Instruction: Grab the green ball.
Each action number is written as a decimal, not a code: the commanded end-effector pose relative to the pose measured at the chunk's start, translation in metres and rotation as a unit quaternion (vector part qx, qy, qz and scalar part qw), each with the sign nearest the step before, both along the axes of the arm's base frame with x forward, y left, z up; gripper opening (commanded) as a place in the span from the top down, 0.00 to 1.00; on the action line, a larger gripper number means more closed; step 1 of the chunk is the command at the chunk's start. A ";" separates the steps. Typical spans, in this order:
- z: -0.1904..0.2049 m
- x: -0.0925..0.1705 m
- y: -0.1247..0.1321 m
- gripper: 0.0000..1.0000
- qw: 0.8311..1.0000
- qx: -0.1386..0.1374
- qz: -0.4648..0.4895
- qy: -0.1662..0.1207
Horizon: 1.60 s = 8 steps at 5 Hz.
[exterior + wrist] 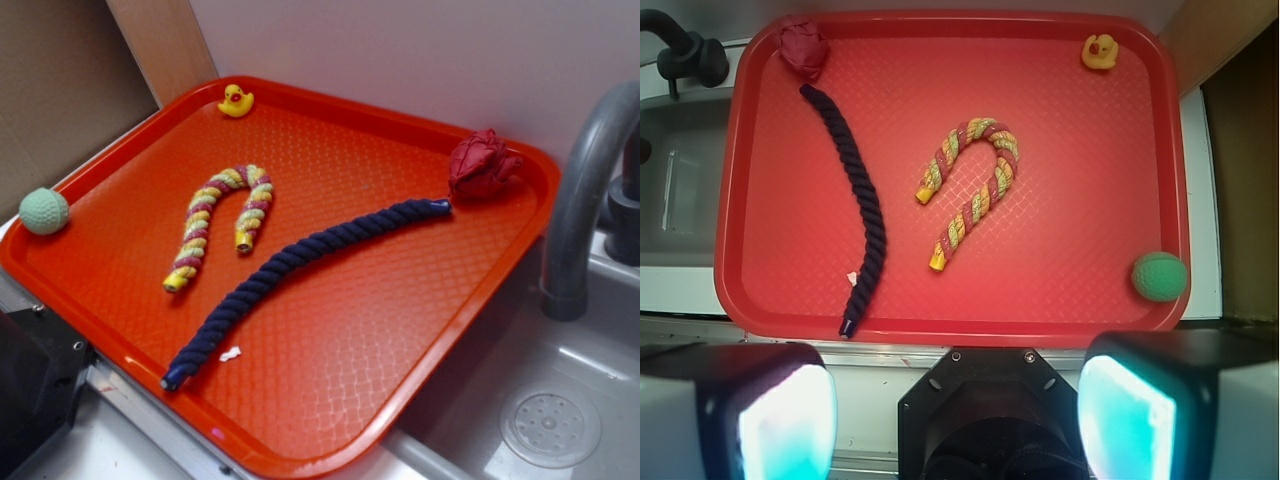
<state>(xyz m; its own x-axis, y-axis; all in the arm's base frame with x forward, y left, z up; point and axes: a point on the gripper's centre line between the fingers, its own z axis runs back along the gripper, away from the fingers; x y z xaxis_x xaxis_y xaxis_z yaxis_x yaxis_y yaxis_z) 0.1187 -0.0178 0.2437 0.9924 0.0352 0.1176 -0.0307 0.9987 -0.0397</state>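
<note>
while the jaws stand spread, the green ball (1159, 276) rests on the tray's rim (940, 326).

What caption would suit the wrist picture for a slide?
Open gripper poised above a red tray, green ball sitting on its rim at right.

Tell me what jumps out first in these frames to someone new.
The big red tray beside the sink, with a long navy rope lying diagonally across it and a bent striped rope next to that. The green ball sits on the tray's edge, far from the open gripper.
</note>
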 end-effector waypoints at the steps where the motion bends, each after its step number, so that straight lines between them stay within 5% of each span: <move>1: 0.000 0.000 0.000 0.00 1.000 0.000 0.000 0.000; 2: -0.050 0.050 0.050 0.00 0.991 0.033 0.125 -0.015; 3: -0.097 0.090 0.110 0.00 0.967 0.023 0.249 -0.055; 4: -0.146 0.080 0.166 0.00 0.927 0.023 0.368 -0.071; 5: -0.174 0.043 0.182 0.00 0.875 0.032 0.480 -0.044; 6: -0.172 0.012 0.158 0.00 0.809 0.039 0.586 -0.026; 7: -0.153 0.008 0.139 0.00 0.836 0.047 0.546 -0.027; 8: -0.147 0.000 0.137 0.00 0.834 0.062 0.548 -0.013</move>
<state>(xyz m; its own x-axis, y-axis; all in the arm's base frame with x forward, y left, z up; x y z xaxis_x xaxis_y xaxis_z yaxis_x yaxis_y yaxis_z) 0.1363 0.1164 0.0877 0.3857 0.9033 0.1878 -0.9225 0.3806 0.0642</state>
